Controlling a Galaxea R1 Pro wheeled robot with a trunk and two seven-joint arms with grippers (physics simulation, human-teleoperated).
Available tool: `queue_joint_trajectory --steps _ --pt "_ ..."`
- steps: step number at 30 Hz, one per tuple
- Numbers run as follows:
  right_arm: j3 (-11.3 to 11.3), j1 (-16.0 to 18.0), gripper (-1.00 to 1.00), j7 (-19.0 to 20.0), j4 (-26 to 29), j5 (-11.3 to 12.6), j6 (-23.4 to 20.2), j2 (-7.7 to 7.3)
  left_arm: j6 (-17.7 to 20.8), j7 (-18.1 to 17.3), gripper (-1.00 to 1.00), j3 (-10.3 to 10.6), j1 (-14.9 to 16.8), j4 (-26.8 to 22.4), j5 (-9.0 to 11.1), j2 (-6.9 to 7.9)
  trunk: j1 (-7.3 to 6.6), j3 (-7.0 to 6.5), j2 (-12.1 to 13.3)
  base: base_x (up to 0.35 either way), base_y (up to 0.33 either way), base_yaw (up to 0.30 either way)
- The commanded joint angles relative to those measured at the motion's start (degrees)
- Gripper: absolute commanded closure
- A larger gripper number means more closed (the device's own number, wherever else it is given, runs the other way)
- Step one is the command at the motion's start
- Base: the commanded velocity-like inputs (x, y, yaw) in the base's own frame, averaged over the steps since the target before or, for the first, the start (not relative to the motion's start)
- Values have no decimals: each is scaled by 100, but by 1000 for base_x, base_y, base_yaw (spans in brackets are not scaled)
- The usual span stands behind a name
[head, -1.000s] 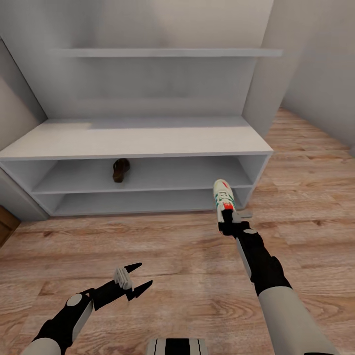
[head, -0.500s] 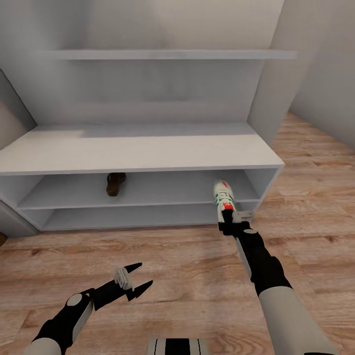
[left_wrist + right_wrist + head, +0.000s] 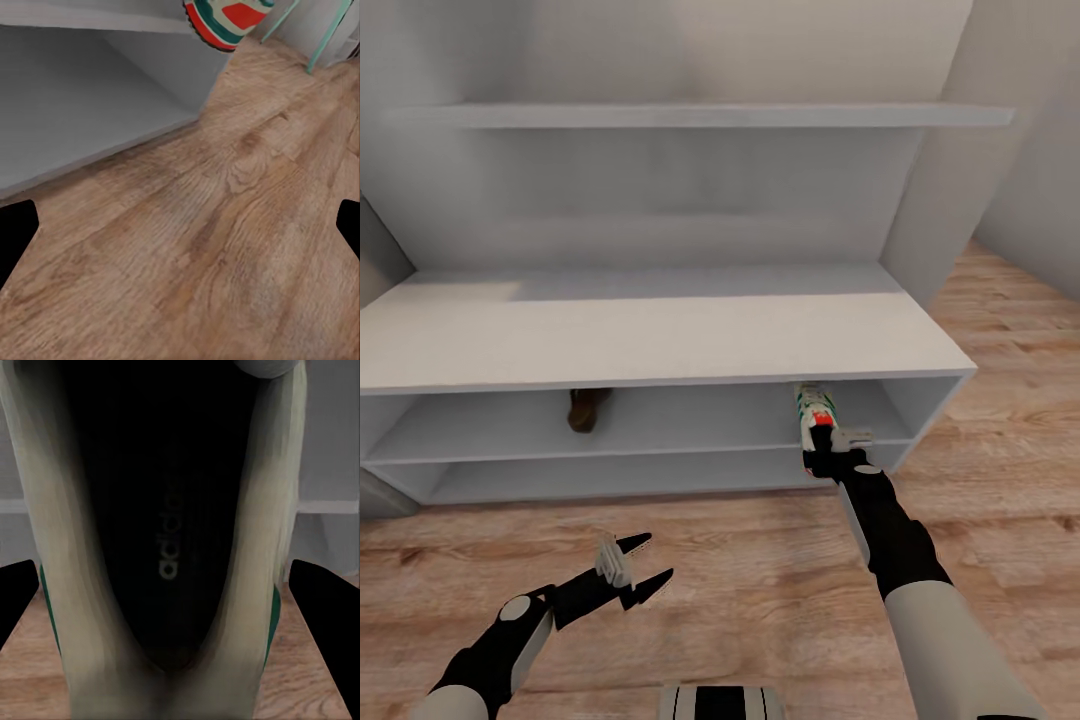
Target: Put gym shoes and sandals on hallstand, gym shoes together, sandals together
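The right gripper (image 3: 823,440) is gripping a sneaker (image 3: 812,406) by its heel, toe pointing straight into the shoe rack's (image 3: 660,345) upper opening, while the left gripper (image 3: 635,568) is hanging spread and empty.

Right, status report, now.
Right gripper shut on gym shoe, toe at the hallstand upper shelf opening. Left gripper open, low over corridor floor. One sandal on that shelf. Nothing blocking.

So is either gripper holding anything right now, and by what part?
The right gripper holds a gym shoe by its heel end, toe toward the hallstand. The left gripper is open and empty.
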State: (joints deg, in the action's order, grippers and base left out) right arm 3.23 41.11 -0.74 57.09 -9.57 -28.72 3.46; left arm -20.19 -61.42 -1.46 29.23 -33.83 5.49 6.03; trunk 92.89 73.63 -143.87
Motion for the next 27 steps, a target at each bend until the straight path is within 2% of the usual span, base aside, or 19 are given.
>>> queue_joint_trajectory --steps 1,13,20,27 --pt "11 2 100 12 10 -54 -32 6 -29 -20 -100 -3 4 8 13 -2 2 4 -2 318 167 0" --pt "11 2 100 12 12 -54 -32 6 -29 -19 -100 -3 4 8 13 -5 2 4 -2 262 152 0" --pt "11 2 100 12 12 -54 -35 6 -29 -20 -100 -3 4 8 13 -5 2 4 -2 44 2 0" --pt "11 2 100 12 12 -57 -31 6 -29 -19 -100 -3 4 8 13 -5 2 4 -2 256 -124 0"
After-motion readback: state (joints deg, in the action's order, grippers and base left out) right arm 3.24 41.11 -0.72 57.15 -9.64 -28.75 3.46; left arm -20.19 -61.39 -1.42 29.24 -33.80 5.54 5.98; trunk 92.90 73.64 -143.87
